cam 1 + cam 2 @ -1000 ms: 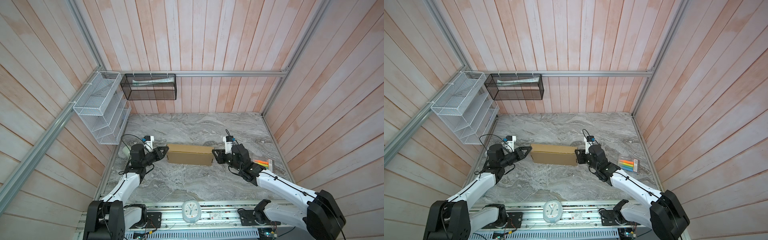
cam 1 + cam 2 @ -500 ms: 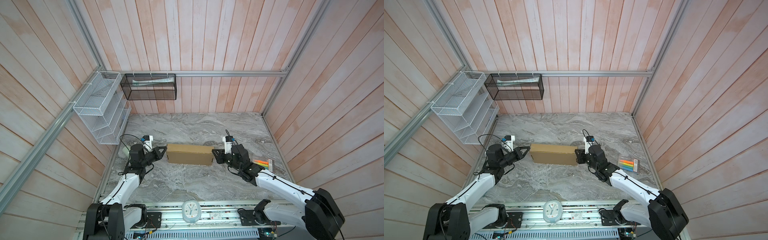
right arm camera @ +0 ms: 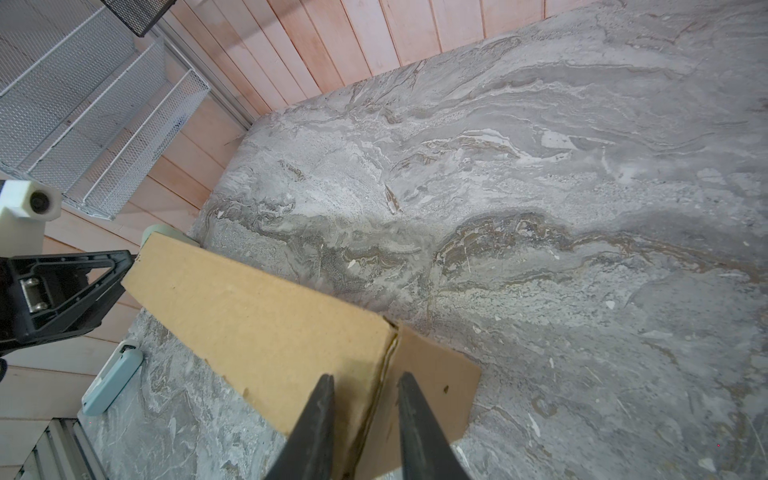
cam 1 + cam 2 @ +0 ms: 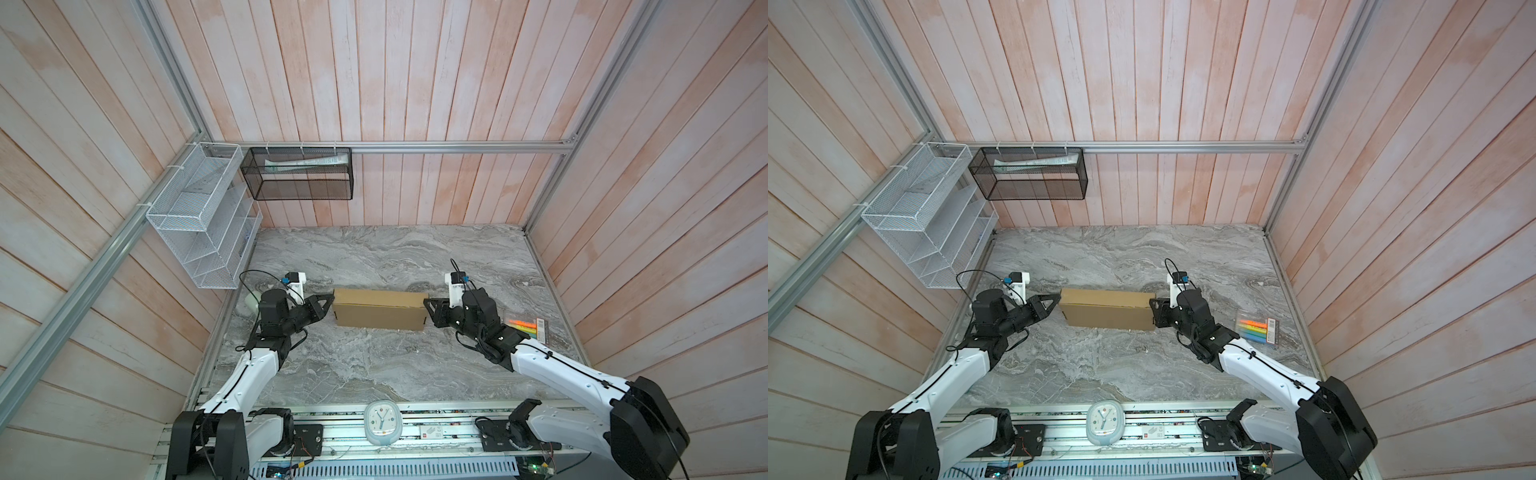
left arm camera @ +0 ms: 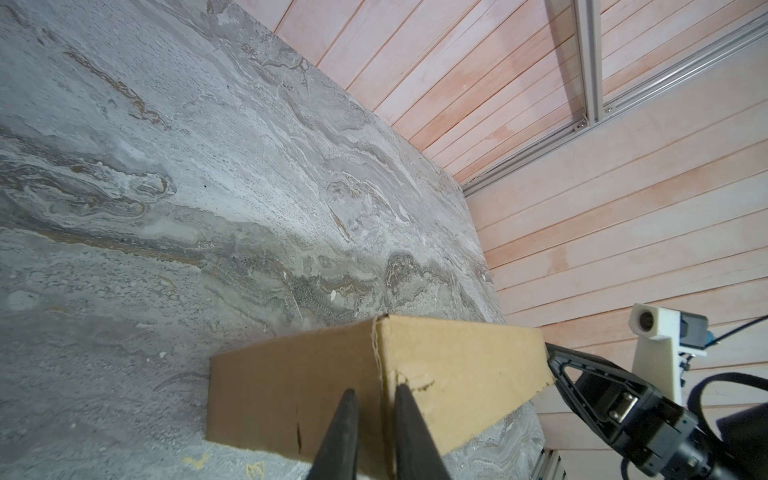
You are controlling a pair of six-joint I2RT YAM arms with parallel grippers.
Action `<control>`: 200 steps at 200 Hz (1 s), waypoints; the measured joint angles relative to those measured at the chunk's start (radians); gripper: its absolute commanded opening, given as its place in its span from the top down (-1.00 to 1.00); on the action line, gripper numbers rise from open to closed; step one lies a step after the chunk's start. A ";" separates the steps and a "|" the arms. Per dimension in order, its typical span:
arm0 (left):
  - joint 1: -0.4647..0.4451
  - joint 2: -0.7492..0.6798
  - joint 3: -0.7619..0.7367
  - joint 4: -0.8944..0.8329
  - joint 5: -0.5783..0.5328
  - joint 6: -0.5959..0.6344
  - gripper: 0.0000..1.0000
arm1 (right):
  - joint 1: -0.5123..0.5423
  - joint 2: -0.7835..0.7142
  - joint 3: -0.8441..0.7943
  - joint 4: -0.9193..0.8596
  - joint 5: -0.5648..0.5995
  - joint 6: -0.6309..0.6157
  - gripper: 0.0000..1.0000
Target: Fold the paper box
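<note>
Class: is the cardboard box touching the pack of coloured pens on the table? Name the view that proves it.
Apart. In both top views the right gripper and bare marble separate the paper box from the pen pack.

Wrist views: paper box [image 5: 291,395] corner cut off at edge; fingers' [image 5: 341,436] grip unclear.

Closed plain brown paper box [image 4: 378,311], flat

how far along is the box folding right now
Looks mostly done: the paper box stands closed as a rectangular box on the table. In hand: the left claw and right claw sit at its two ends, jaws slightly apart; any grip is unclear. Left: probably just pressing the ends flush and backing off.
</note>
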 measured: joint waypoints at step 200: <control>0.018 -0.019 0.085 -0.156 -0.011 0.071 0.04 | -0.018 0.031 0.155 -0.144 0.011 -0.109 -0.07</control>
